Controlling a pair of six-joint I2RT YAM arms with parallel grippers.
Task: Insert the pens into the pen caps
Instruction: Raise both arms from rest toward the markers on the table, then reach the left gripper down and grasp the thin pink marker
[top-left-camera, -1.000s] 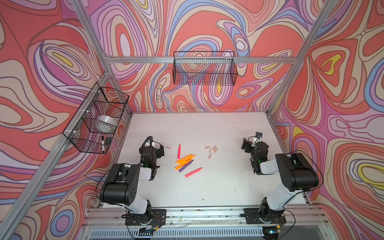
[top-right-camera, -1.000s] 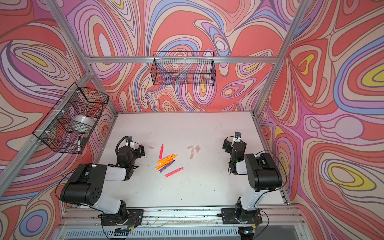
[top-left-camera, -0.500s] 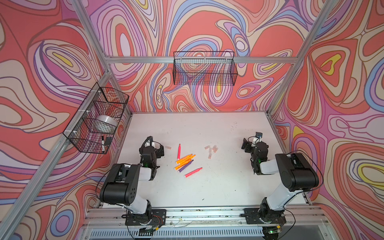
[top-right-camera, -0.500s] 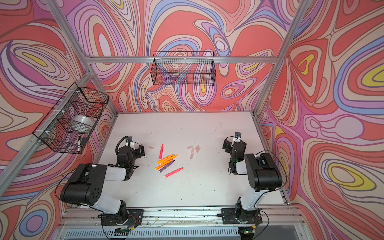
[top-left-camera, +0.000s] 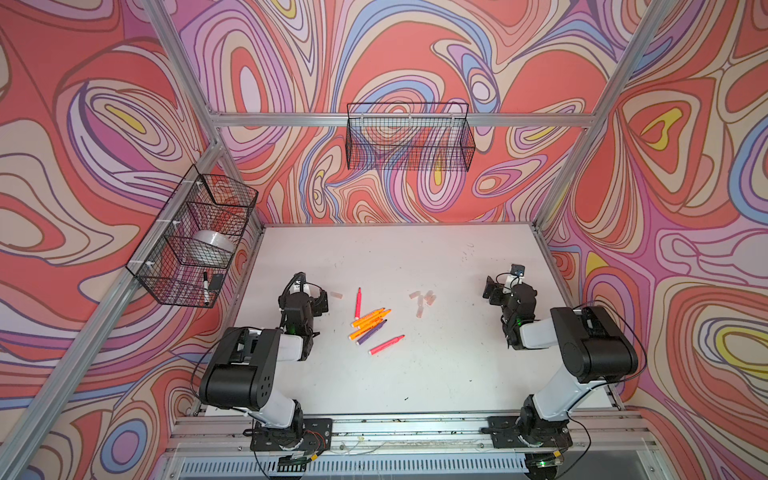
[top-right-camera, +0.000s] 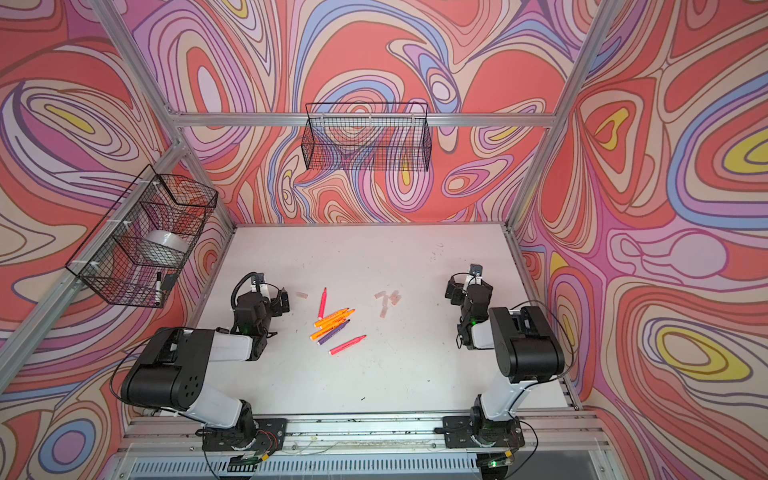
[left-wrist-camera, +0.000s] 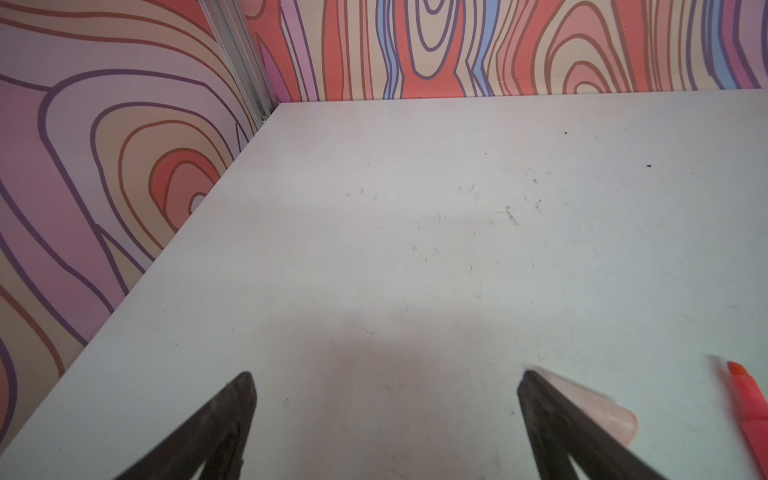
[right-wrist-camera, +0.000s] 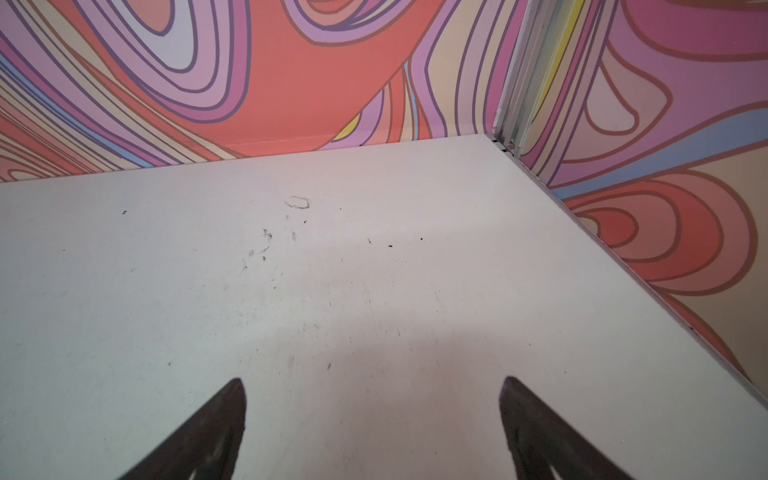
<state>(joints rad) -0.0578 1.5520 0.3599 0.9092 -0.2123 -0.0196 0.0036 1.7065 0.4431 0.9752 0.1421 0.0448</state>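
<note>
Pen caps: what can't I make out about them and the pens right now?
- Clustered pen caps: in both top views, too small and pale to count or find open ends.
- Lone cap: left wrist view, blurred, partly behind the left gripper finger.
- Pink-red pen: left wrist view, blurred, cut off by the frame edge.
- Right wrist view: only table; no pens or caps.

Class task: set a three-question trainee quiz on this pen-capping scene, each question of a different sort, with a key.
1. True or false: the left gripper holds a pen.
2. How many orange pens lie on the table? A two, B three, C five.
3. Fill in: the lone pen cap, apart from the cluster, lies nearest the ___ gripper.
Key: 1 false; 2 B; 3 left.
</note>
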